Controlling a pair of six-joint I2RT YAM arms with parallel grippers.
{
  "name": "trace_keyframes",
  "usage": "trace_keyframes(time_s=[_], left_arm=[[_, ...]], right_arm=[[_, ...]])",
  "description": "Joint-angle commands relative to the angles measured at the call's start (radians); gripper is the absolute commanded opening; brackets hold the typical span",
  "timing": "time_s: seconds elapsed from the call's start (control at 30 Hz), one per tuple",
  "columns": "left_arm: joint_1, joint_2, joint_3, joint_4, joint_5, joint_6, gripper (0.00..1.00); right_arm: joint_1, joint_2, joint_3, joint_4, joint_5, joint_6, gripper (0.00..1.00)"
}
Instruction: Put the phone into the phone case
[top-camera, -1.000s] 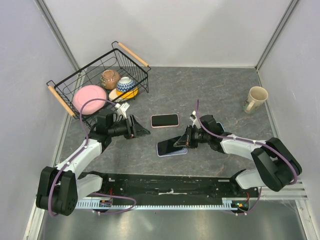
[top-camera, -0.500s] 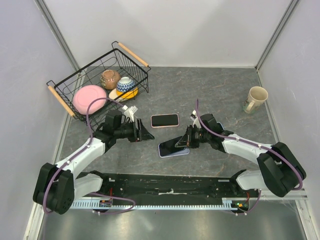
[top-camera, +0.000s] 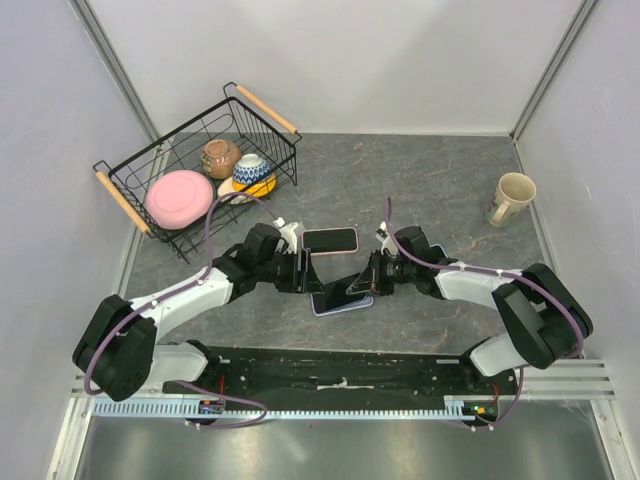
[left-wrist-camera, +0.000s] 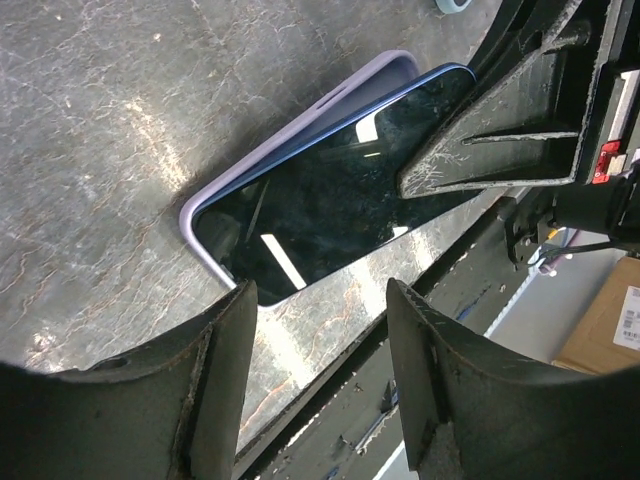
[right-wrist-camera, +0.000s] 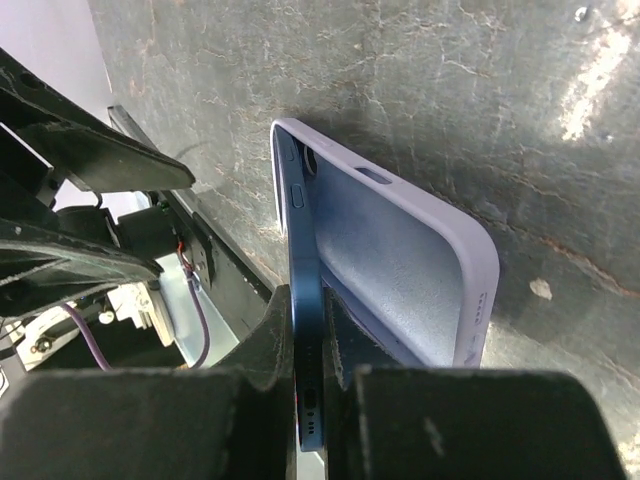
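your left gripper (top-camera: 305, 272) has swung in from the left and now hangs open just beside the case (left-wrist-camera: 290, 150). your right gripper (top-camera: 368, 283) stays clamped on the phone (left-wrist-camera: 340, 190), tilted, one end in the case, the held end raised. pressing it flat looks next.

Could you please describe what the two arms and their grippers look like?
The left arm and right arm match: white shells on the links, black joints and bulky black shoulder housings. A purple cable loops along each, outside the shells. The left gripper and right gripper are black, each with two wedge-shaped fingers, whose flat faces are scuffed with pale scratches.
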Motion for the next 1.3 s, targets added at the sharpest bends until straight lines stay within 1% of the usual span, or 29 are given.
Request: trace_keyframes(time_s=[0.0,0.27,0.37,0.47,0.5,0.57,0.6,0.67,0.7,0.77,0.8,0.87,0.9,0.97,1.0,1.07,1.2,1.27], left_arm=[[-0.039,0.036,0.045,0.027,-0.089,0.022,0.6],[-0.095,0.123,0.065,0.069,-0.115,-0.007,0.52],[-0.118,0.155,0.083,0.073,-0.129,-0.013,0.45],[-0.141,0.178,0.102,0.083,-0.139,-0.02,0.35],[-0.151,0.192,0.108,0.084,-0.142,-0.023,0.29],[-0.157,0.204,0.114,0.092,-0.158,-0.032,0.24],[-0.161,0.218,0.114,0.092,-0.165,-0.036,0.19],[-0.161,0.232,0.114,0.096,-0.182,-0.049,0.15],[-0.161,0.241,0.111,0.104,-0.187,-0.052,0.1],[-0.161,0.253,0.108,0.11,-0.199,-0.063,0.05],[-0.163,0.258,0.108,0.112,-0.198,-0.066,0.02],[-0.164,0.284,0.109,0.112,-0.202,-0.072,0.02],[-0.164,0.295,0.109,0.112,-0.201,-0.075,0.02],[-0.166,0.319,0.109,0.112,-0.205,-0.082,0.02],[-0.167,0.329,0.106,0.112,-0.205,-0.084,0.02],[-0.171,0.354,0.103,0.112,-0.21,-0.092,0.02],[-0.175,0.394,0.096,0.11,-0.21,-0.102,0.02],[-0.178,0.401,0.088,0.112,-0.214,-0.109,0.02]], right_arm=[[0.022,0.111,-0.024,-0.131,0.106,-0.084,0.0],[0.024,0.149,-0.029,-0.131,0.126,-0.113,0.0],[0.022,0.157,-0.026,-0.172,0.143,-0.133,0.0],[0.024,0.174,-0.021,-0.188,0.147,-0.148,0.0],[0.022,0.18,-0.021,-0.189,0.147,-0.15,0.0],[0.024,0.189,-0.021,-0.198,0.155,-0.159,0.0],[0.022,0.19,-0.023,-0.2,0.158,-0.16,0.0],[0.024,0.194,-0.02,-0.215,0.17,-0.169,0.0],[0.022,0.194,-0.02,-0.221,0.175,-0.171,0.0],[0.024,0.194,-0.016,-0.241,0.187,-0.18,0.01],[0.024,0.194,-0.015,-0.248,0.195,-0.182,0.03],[0.024,0.194,-0.009,-0.272,0.216,-0.199,0.05],[0.024,0.195,-0.003,-0.295,0.224,-0.205,0.1],[0.022,0.2,0.003,-0.312,0.238,-0.22,0.14],[0.024,0.207,0.01,-0.329,0.242,-0.234,0.21],[0.024,0.212,0.014,-0.343,0.25,-0.245,0.28],[0.025,0.226,0.025,-0.378,0.27,-0.268,0.33],[0.024,0.226,0.031,-0.39,0.276,-0.28,0.38]])
